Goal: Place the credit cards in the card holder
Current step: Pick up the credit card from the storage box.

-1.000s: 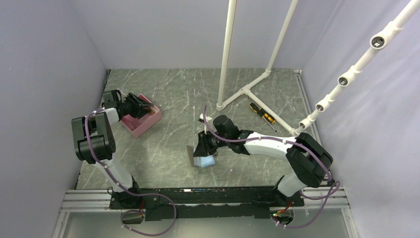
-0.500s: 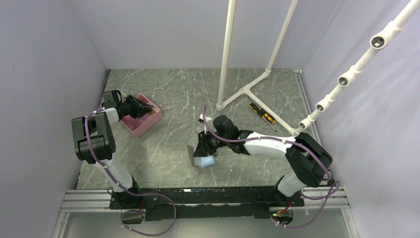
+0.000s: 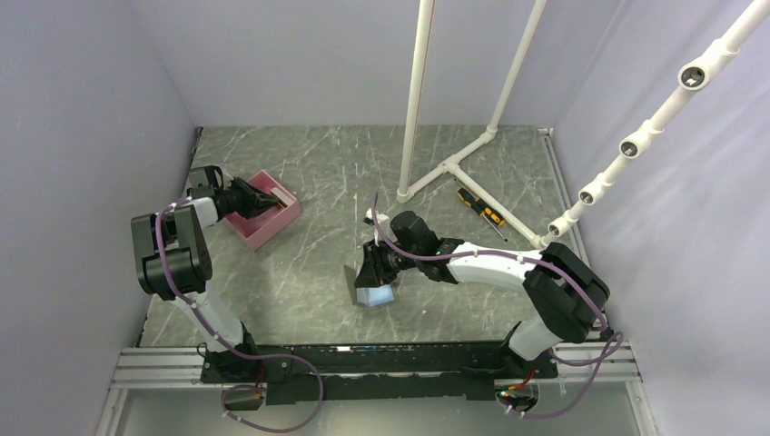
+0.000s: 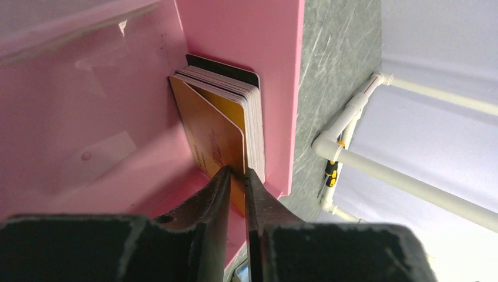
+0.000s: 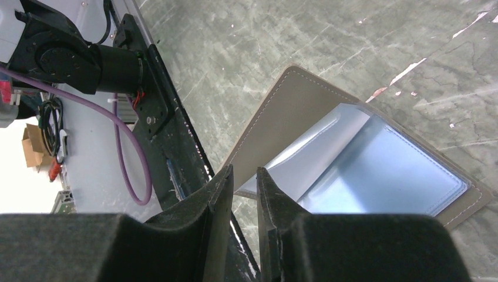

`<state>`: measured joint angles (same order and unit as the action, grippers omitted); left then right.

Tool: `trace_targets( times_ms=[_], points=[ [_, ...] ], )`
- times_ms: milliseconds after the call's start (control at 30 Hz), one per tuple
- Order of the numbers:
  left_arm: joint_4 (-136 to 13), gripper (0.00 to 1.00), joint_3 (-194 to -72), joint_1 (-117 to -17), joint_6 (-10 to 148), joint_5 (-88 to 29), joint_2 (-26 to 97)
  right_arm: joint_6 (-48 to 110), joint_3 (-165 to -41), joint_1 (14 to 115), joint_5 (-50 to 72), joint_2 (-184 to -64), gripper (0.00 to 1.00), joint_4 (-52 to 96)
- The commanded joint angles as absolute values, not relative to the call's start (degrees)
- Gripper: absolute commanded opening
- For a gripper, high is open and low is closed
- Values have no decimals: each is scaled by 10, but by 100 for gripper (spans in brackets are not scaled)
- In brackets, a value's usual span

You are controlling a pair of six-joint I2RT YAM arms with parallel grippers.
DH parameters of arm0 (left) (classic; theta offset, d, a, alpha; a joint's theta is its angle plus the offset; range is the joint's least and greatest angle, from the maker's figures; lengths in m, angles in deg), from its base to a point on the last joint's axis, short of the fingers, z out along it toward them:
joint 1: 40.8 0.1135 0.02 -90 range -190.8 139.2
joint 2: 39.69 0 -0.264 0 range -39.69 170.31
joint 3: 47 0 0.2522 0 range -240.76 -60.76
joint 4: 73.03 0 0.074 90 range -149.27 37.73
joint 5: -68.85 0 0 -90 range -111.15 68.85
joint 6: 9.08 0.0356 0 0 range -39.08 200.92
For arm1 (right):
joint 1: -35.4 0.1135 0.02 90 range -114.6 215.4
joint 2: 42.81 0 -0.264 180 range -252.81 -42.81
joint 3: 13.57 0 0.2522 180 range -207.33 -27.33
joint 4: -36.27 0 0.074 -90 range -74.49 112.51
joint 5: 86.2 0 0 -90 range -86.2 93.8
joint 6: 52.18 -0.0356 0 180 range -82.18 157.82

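Note:
A stack of credit cards [image 4: 253,117] stands on edge against the wall of the pink box [image 4: 241,35]. The front orange card [image 4: 211,135] leans away from the stack. My left gripper [image 4: 236,171] reaches into the box [image 3: 277,218] and is shut on the orange card's lower edge. The card holder [image 3: 374,292] lies open near the table's middle, light blue lining [image 5: 382,176] up, with its grey cover [image 5: 288,111] lifted. My right gripper [image 5: 242,171] is part open and holds nothing. From above, the right gripper [image 3: 372,268] sits right over the holder.
A yellow-and-black screwdriver [image 3: 479,208] lies at the back right beside the white pipe frame [image 3: 449,165]. A second pipe rail [image 3: 636,141] runs along the right wall. The pink box sits close to the left wall.
The left jaws have closed onto the orange card, and the pink box has shifted slightly. The right arm and the card holder have stayed still.

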<state>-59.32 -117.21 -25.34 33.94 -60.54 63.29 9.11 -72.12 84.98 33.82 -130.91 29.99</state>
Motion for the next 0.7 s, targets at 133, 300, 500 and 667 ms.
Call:
trace_targets(
  times_ms=[133,300,500,667],
  points=[
    [-568,14,-1188,-254,359,-613,606,96,-726,848,342,-1311,24,317],
    [-528,11,-1193,-254,368,-605,597,95,-725,848,339,-1309,24,317],
    [-437,5,-1223,-254,399,-588,584,94,-726,848,342,-1311,24,317],
    [-369,0,-1250,-255,421,-564,572,92,-727,848,346,-1314,24,320]
  ],
)
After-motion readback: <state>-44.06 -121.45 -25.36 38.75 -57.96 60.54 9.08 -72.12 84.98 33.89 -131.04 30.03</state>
